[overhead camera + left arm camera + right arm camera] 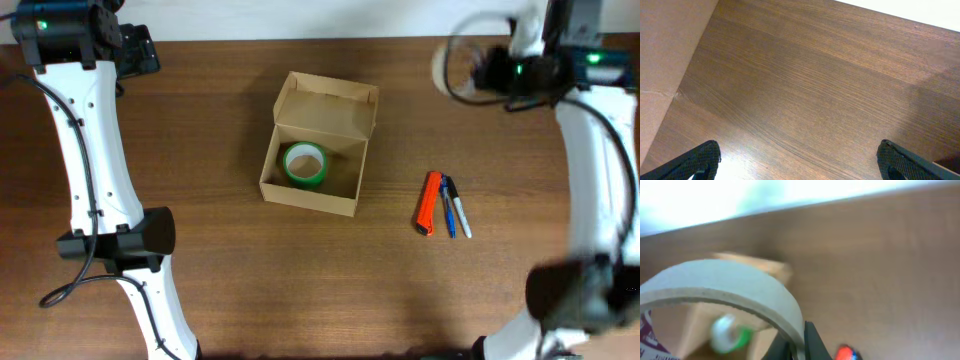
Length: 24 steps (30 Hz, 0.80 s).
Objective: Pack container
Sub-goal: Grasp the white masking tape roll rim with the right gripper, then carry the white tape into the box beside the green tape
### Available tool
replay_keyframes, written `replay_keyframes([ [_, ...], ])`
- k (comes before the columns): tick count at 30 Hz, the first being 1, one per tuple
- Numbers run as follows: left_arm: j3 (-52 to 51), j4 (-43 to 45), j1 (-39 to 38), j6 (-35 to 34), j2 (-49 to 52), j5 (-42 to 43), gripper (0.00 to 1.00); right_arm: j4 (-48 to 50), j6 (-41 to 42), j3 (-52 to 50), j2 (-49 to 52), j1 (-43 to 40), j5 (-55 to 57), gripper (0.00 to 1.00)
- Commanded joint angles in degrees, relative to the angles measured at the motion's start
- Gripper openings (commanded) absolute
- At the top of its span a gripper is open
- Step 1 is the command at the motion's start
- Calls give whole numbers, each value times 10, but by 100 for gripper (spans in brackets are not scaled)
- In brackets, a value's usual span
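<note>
My right pincer (492,70), pinching a beige tape roll (725,287) by its wall, hung beyond the container (310,197) and to its right. That box sat open on the table (250,280) with a green roll (304,165) inside. My left pincer (797,160), spread and empty, hovered off the container's far left.

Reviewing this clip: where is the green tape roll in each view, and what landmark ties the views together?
Overhead: green tape roll lies inside the container, left side.
Left wrist: not in it; only table ahead of the open left gripper.
Right wrist: blurred at lower left, seen through the beige tape roll held by the right gripper.
Shared landmark: the container, around the green roll in overhead and right wrist.
</note>
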Motion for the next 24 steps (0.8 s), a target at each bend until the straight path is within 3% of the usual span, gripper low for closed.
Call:
replay_keyframes([
  [1, -4, -2, 2, 5, -7, -8, 100, -63, -121, 75, -53, 91, 37, 4],
  [7, -4, -2, 2, 5, -7, -8, 100, -111, -126, 76, -57, 259, 168, 4],
  [13, -4, -2, 2, 5, -7, -8, 100, -52, -113, -23, -52, 386, 257, 4],
  [19, -4, -2, 2, 5, -7, -8, 100, 83, -67, -190, -31, 410, 303, 5],
  [24, -4, -2, 2, 5, -7, -8, 100, 112, -22, -204, 55, 400, 301, 5],
])
